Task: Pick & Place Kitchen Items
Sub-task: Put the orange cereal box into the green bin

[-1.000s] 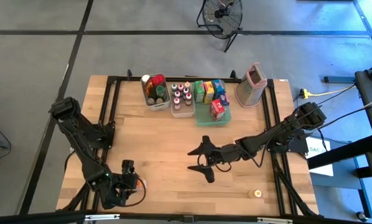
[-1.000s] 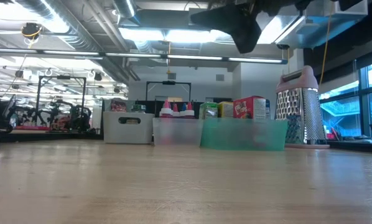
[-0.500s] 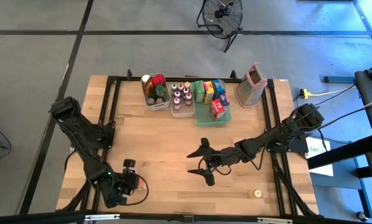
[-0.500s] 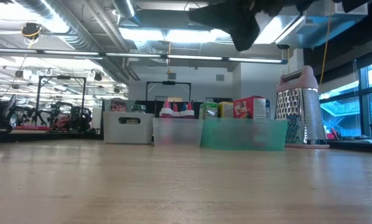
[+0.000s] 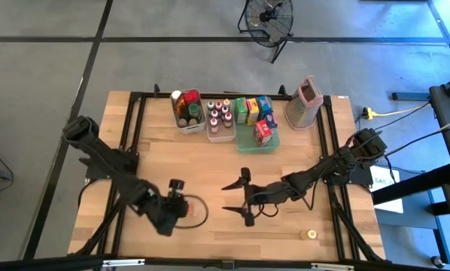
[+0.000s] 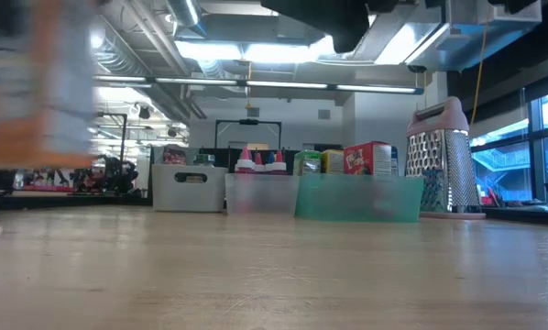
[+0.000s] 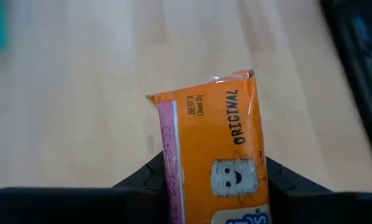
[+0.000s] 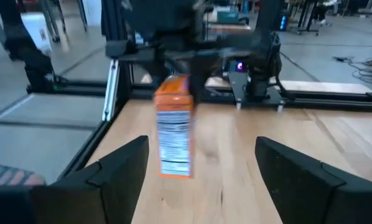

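Observation:
My left gripper is shut on an orange packet above the near left part of the table. The right wrist view shows that packet hanging under the dark gripper, and it is a blur at the left of the low view. My right gripper stands open above the table's middle, pointing toward the packet, with nothing between its fingers. Other kitchen items, bottles and small boxes, stand in bins at the far edge. My left gripper pinches the orange packet between its two fingers, which lie on the packet's two opposite sides near one end. The fingers slant down from above. The packet hangs upright below them, lifted clear of the table.
Two clear bins and a green tray sit in a row at the far edge, with a metal grater to their right. A small yellow-capped item lies near the table's front right. Bare wood lies between the arms and the bins.
My left gripper has risen from the near left corner and swung toward the table's middle, carrying the orange packet, which has come into the low view's left side clear of the table.

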{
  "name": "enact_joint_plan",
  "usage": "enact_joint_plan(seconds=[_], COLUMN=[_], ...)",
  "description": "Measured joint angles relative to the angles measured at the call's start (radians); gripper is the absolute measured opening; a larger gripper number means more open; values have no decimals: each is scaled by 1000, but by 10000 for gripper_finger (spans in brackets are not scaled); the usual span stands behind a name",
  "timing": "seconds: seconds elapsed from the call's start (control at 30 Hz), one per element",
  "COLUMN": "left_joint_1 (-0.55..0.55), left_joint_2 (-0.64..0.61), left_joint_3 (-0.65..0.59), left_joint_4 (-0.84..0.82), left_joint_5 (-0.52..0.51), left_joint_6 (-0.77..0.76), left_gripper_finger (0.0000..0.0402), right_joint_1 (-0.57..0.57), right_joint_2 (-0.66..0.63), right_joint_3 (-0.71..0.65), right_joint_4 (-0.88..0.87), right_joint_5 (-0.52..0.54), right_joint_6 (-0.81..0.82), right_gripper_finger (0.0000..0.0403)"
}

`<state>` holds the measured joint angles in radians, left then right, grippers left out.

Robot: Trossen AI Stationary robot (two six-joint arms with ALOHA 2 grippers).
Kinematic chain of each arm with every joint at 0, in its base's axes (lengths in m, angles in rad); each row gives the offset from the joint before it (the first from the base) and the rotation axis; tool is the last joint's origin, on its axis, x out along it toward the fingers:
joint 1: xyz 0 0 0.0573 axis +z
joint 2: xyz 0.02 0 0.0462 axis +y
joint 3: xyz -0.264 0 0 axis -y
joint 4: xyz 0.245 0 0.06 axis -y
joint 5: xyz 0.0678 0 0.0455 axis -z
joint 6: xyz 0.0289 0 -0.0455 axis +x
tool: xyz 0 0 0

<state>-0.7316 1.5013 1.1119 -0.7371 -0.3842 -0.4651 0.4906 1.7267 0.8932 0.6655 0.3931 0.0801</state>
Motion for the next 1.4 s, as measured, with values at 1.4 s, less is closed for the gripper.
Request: enact_joint_plan(seconds=[1.4], left_joint_1=[311], left_joint_2=[0], left_joint_3=[80], left_joint_4=[212], left_joint_5=[-20], left_joint_6=[427], left_gripper_finger=[124], right_joint_1=[-101], right_joint_2=[0], right_joint_3=[329], right_joint_4=[-594], right_joint_5=[59], right_joint_6=[-166], right_gripper_finger=[295])
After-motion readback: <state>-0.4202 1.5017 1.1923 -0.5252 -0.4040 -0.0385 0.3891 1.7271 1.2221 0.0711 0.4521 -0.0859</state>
